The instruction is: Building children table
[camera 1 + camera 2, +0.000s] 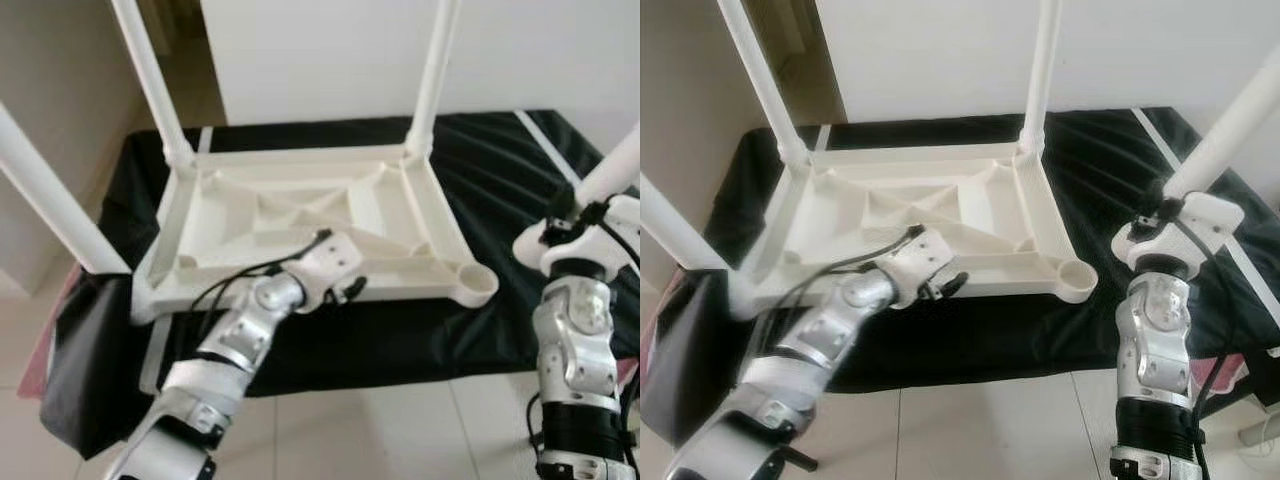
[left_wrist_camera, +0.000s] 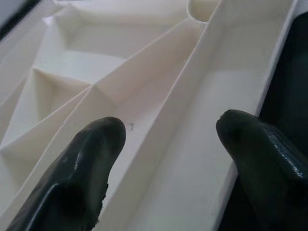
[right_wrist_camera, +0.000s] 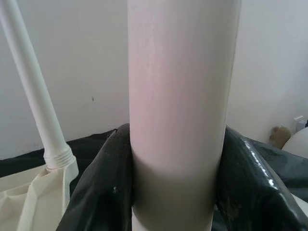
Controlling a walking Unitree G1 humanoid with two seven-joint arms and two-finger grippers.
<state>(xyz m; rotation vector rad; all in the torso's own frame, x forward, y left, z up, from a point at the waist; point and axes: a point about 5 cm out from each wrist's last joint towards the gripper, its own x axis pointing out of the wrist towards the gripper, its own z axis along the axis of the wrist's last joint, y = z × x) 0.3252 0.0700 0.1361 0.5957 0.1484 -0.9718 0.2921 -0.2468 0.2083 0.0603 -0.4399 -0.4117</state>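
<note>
A white plastic children's table (image 1: 300, 215) lies upside down on a black-draped surface. Three white legs stand up from it: back left (image 1: 150, 75), back right (image 1: 435, 70) and front left (image 1: 45, 200). The round socket (image 1: 478, 283) at the front right corner holds no leg. My left gripper (image 1: 350, 290) is open at the table's front rim, and in the left wrist view its fingers (image 2: 96, 144) straddle a rim wall. My right gripper (image 1: 1170, 205) is shut on a loose white leg (image 1: 1230, 120), held tilted to the right of the table.
The black cloth (image 1: 500, 170) covers the low surface and hangs over its front edge above pale floor tiles (image 1: 380, 430). A white wall (image 1: 320, 50) stands close behind. Something pink (image 1: 45, 340) lies at the left.
</note>
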